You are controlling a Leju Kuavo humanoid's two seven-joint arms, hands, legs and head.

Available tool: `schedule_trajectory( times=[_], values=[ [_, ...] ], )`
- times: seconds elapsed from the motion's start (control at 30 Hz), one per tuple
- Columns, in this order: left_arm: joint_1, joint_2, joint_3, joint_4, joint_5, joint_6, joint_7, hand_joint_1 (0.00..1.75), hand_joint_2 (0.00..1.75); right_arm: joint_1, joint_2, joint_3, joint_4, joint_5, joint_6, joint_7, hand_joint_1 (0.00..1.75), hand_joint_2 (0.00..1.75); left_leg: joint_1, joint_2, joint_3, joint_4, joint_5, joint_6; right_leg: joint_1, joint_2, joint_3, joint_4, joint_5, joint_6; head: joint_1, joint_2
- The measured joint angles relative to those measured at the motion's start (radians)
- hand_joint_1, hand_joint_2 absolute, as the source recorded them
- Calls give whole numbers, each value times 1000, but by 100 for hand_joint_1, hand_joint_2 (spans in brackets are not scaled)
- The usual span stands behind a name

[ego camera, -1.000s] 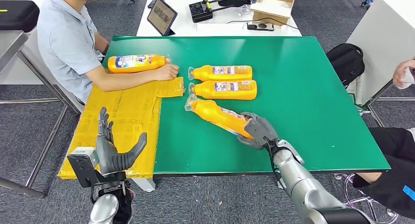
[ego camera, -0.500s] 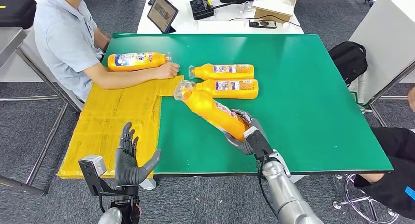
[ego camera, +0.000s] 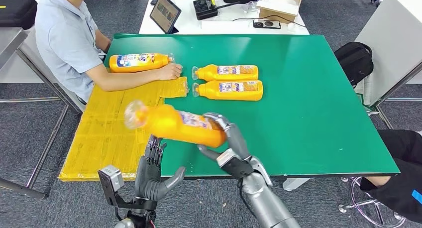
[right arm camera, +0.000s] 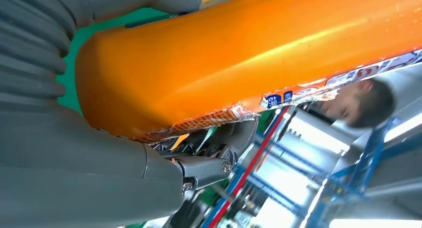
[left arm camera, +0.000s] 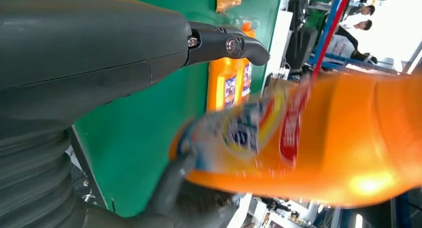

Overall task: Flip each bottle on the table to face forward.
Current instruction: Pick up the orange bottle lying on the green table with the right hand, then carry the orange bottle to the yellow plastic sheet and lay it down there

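— What's on the big green table (ego camera: 308,113) right now?

— Along its left side lies a yellow cardboard sheet (ego camera: 117,126), taped and creased. A person in a light blue shirt (ego camera: 69,44) sits at that side, forearm stretched across the table corner, hand next to the neck of one orange bottle (ego camera: 139,62) lying flat near the far left edge.

— And the other bottles?

— Two more lie side by side near the middle of the table, caps pointing toward the person: the far bottle (ego camera: 226,72) and the near bottle (ego camera: 229,89), just beside each other, labels up.

— Where's the one the robot has?

— The held bottle (ego camera: 174,123) is up off the table, roughly level, over the seam between cardboard and green mat. Its cap end is blurred and points to the robot's left. The right hand (ego camera: 226,143) grips it at the base end, fingers wrapped over the top, thumb underneath. From the right wrist camera the orange body (right arm camera: 249,54) sits tight against the hand's palm, a torn label edge showing.

— The left hand?

— The left hand (ego camera: 154,175) is raised above the near table edge, under the bottle, fingers spread and holding nothing. I can't tell whether it touches the bottle.

— Anything behind?

— A white table with a tablet (ego camera: 165,14) and a cardboard box (ego camera: 281,0).
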Motion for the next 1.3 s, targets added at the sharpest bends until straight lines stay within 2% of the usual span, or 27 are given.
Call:
schedule_trajectory(
  times=[0.23, 0.47, 0.67, 0.93, 0.97, 1.07, 1.1, 1.13, 1.23, 1.27, 1.3],
  values=[
    [-9, 5, -7, -2, 3, 18, 1, 0, 175, 12, 52, 148, 36, 10, -31, -5, 175, 175, 0, 0, 0, 0, 0, 0, 0, 0, -1, 0, 0, 0, 0, 0],
    [-14, 5, -1, -13, 13, 35, -4, 0, 175, 14, 67, 214, 65, -9, -27, -5, 175, 175, 0, 0, -1, 0, 0, 0, 0, 0, -1, 0, 0, 0, 0, 0],
    [-8, -4, 10, -38, -6, 98, -51, 0, 175, 23, 85, 270, 108, -24, -23, -5, 175, 175, 0, 0, -1, 0, 0, 0, 0, 0, -2, 0, 0, 0, 0, 0],
    [10, -6, 23, -59, -9, 129, -76, 0, 175, 22, 98, 297, 142, -41, -21, -5, 175, 175, 0, 2, -1, 0, 0, 0, 0, 1, -2, 0, 0, -1, -1, 0],
    [12, -8, 25, -61, -1, 136, -79, 7, 175, 22, 100, 300, 148, -43, -19, -5, 175, 175, 0, 2, -1, 0, 0, 0, 0, 1, -2, 0, 0, -1, -1, 0],
    [16, -14, 34, -67, 32, 161, -89, 134, 175, 22, 104, 308, 164, -48, -16, -5, 174, 175, 0, 2, -1, 0, 0, 0, 0, 1, -3, 0, 0, -1, 0, 0],
    [16, -16, 38, -68, 40, 169, -92, 171, 175, 23, 105, 311, 169, -50, -16, -5, 171, 175, 0, 2, -1, 0, 0, 0, 0, 1, -3, 0, 0, -1, 0, 0],
    [17, -19, 43, -68, 50, 175, -94, 175, 175, 24, 106, 313, 173, -52, -15, -5, 128, 175, 0, 2, -1, 0, 0, 0, 0, 1, -3, 0, 0, -1, 0, 0],
    [16, -24, 52, -68, 85, 170, -92, 175, 175, 27, 108, 318, 185, -54, -17, -5, 0, 44, 0, 3, -1, 0, 0, 0, 0, 1, -3, 0, 0, -1, -1, 0],
    [15, -24, 54, -69, 100, 158, -85, 175, 175, 30, 108, 320, 188, -55, -19, -5, 0, 0, 0, 3, -1, 0, 0, 0, 0, 1, -3, 0, 0, -1, 0, 0],
    [14, -24, 57, -69, 118, 141, -75, 175, 175, 33, 108, 323, 190, -56, -20, -5, 0, 0, 0, 3, -1, 0, 0, 0, 0, 1, -3, 0, 0, -1, 0, 0]
  ],
)
